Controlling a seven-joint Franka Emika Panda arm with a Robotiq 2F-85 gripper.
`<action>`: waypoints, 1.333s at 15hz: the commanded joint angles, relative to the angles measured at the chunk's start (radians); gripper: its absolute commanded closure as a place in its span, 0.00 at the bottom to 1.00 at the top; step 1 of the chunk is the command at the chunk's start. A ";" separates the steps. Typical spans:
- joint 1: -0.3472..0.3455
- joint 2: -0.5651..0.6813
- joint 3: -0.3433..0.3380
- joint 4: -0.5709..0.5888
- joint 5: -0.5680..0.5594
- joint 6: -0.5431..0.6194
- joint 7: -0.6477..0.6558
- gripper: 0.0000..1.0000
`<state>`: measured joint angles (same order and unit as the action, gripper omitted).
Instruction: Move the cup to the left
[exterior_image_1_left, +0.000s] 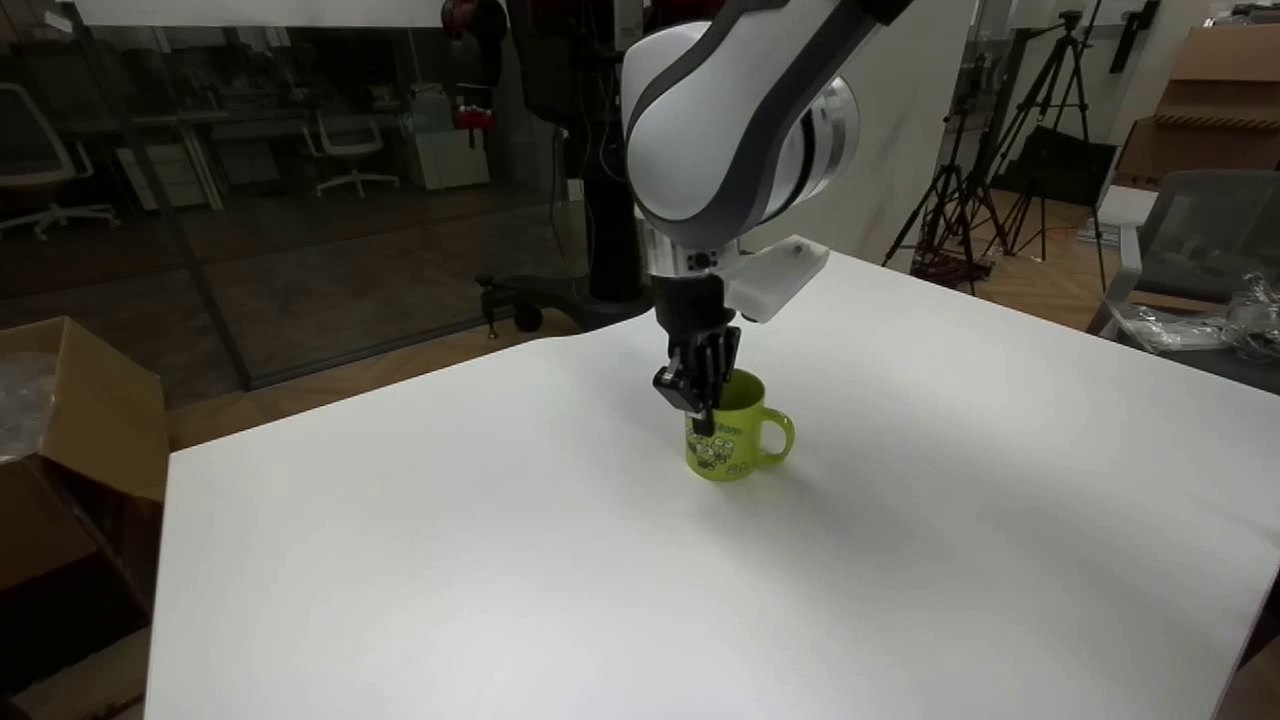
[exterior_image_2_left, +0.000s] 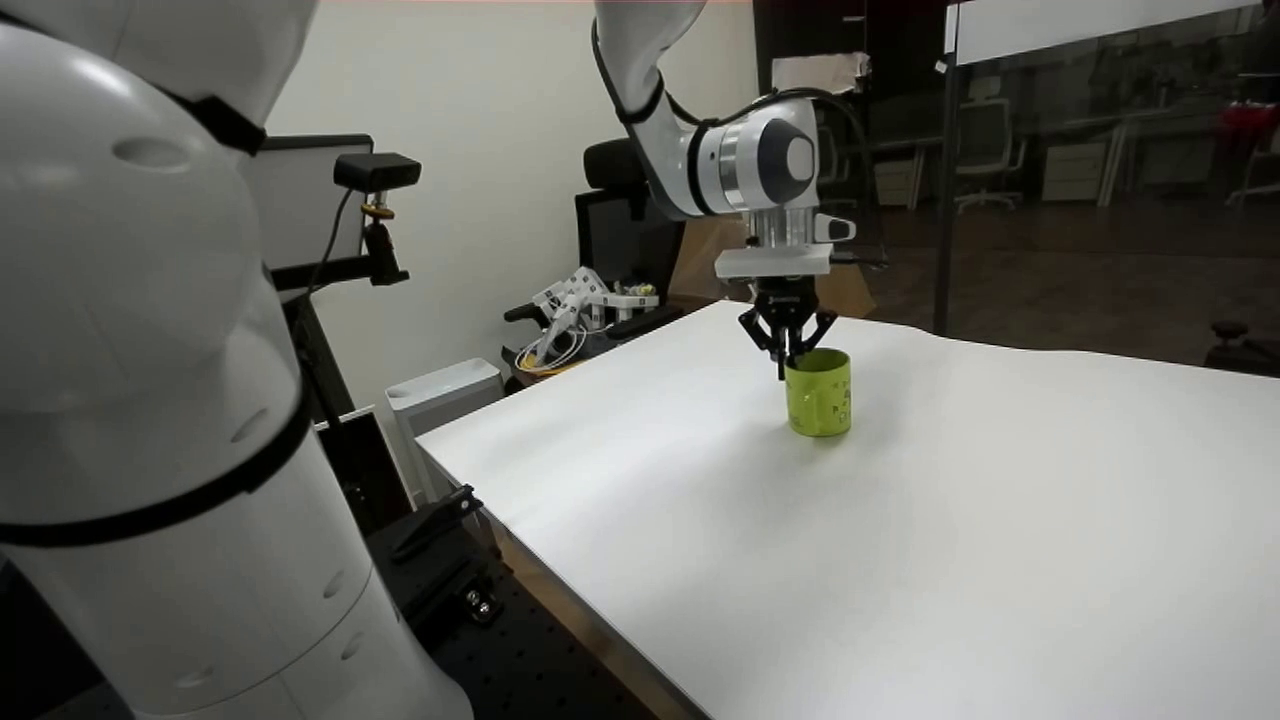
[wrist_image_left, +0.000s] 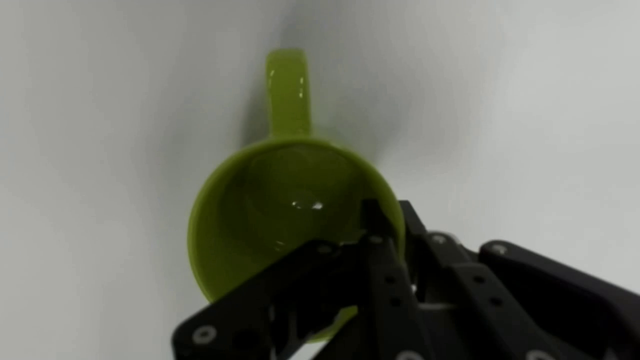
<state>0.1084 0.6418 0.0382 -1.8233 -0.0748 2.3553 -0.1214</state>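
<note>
The lime-green cup (exterior_image_1_left: 735, 450) is upright on the white table (exterior_image_1_left: 450, 560), with its printed side and loop handle showing. It also shows in an exterior view (exterior_image_2_left: 820, 405) and from above in the wrist view (wrist_image_left: 295, 175), where its handle points to the top of the picture. My gripper (exterior_image_1_left: 708, 415) is shut on the cup's rim. In the wrist view, one fingertip is inside the cup and the other is outside, with the wall pinched between them (wrist_image_left: 391, 210). In an exterior view the gripper (exterior_image_2_left: 786, 366) points straight down at the cup's near-left rim.
The robot's base (exterior_image_2_left: 190, 420) stands at the table's edge. A cardboard box (exterior_image_1_left: 100, 410) stands beyond a table corner. A chair (exterior_image_1_left: 1200, 240) and tripods (exterior_image_1_left: 1050, 110) stand off the table. A glass partition (exterior_image_1_left: 300, 250) lies behind.
</note>
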 joint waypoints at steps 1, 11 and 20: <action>0.001 0.010 0.018 0.021 0.001 -0.036 0.022 0.98; 0.008 -0.024 0.016 0.004 -0.010 -0.040 0.037 0.26; 0.026 -0.158 0.032 -0.044 -0.015 -0.044 0.027 0.00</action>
<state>0.1318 0.5539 0.0570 -1.8291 -0.0823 2.3327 -0.1161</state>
